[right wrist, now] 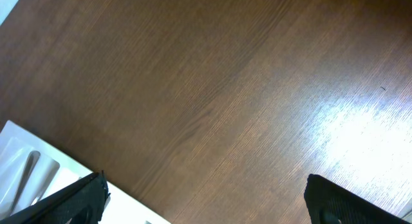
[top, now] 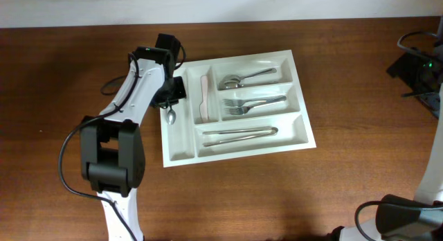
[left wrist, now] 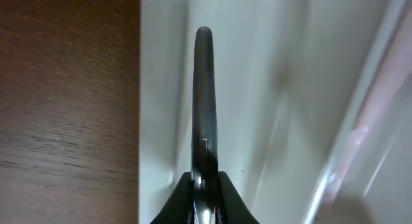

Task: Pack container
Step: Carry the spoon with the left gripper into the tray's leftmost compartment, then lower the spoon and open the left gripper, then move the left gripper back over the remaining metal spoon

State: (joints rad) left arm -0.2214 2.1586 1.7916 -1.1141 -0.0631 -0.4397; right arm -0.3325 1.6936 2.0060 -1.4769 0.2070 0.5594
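The container (top: 181, 140) is a big white compartment tray lying mid-table. My left gripper (top: 170, 97) hangs over its left edge, shut on a metal spoon (top: 169, 116) whose bowl points toward the table's front. In the left wrist view the spoon (left wrist: 204, 89) runs straight out from the gripper (left wrist: 205, 185) above the container's (left wrist: 270, 69) leftmost narrow compartment, close to its outer wall. My right gripper (right wrist: 206, 205) stands open above bare wood, nothing between its fingers; a corner of the container (right wrist: 26, 159) shows at lower left.
The long compartments hold a spoon (top: 246, 77), forks (top: 252, 104) and long metal utensils (top: 239, 134). A pink utensil (top: 205, 99) lies in the second narrow compartment. Black equipment with cables (top: 422, 64) sits at the right edge.
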